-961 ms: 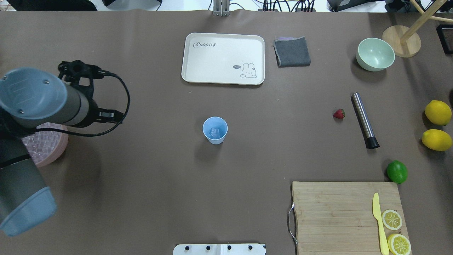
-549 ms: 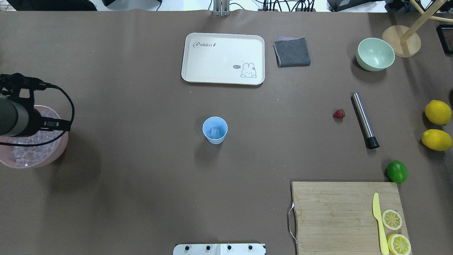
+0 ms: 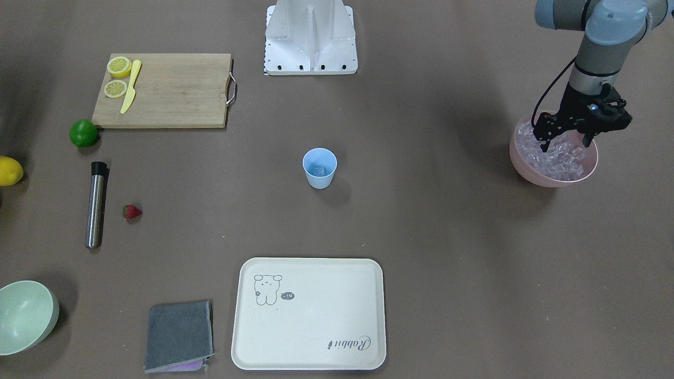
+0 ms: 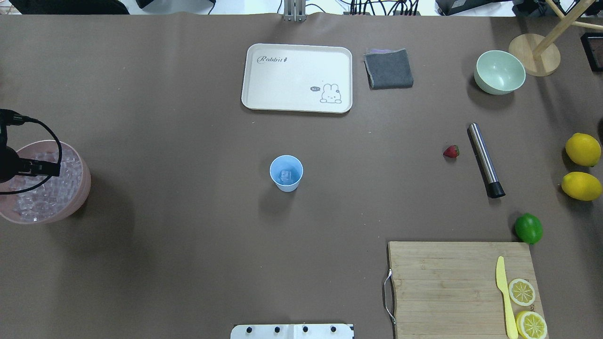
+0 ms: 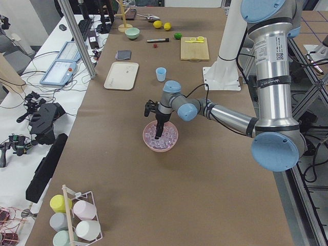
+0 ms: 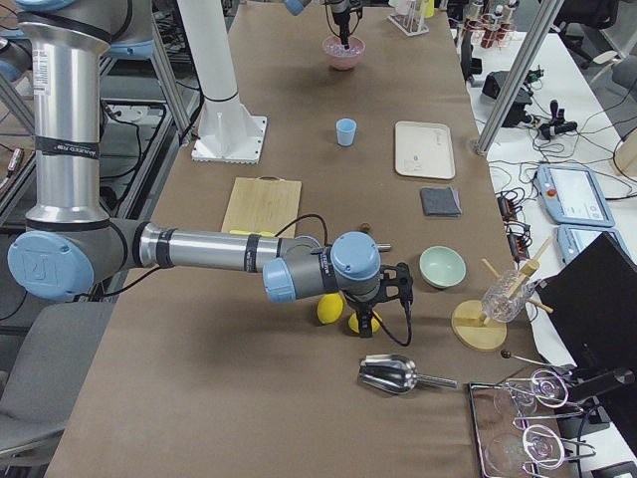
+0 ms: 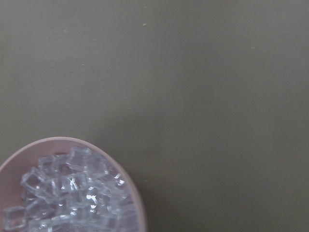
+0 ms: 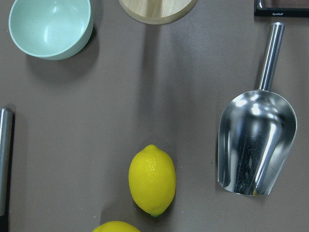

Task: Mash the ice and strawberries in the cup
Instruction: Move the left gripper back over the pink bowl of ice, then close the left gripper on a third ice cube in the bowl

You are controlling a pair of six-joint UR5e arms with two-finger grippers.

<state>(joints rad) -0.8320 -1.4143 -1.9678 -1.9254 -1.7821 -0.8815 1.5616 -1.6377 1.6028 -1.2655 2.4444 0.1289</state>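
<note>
Pink bowl (image 3: pixel 547 181): stands at the table's left end, heaped with ice (image 3: pixel 561 158), the stock for the cup.
Left gripper (image 3: pixel 565 141): jaws spread, tips still above the cubes, gripping nothing; probably set to pinch one cube.
Right gripper (image 6: pixel 366 321): hangs over a lemon (image 8: pixel 152 180) at the far right end; whether it is spread or closed, I cannot tell.
Steel rod (image 3: pixel 96 208): lies flat and untouched, likely the masher.
Cup (image 3: pixel 319 168): upright mid-table, well apart from both arms, a little ice in its bottom.
Strawberry (image 3: pixel 131 211): on the table just beside the rod, not yet in the cup.
</note>
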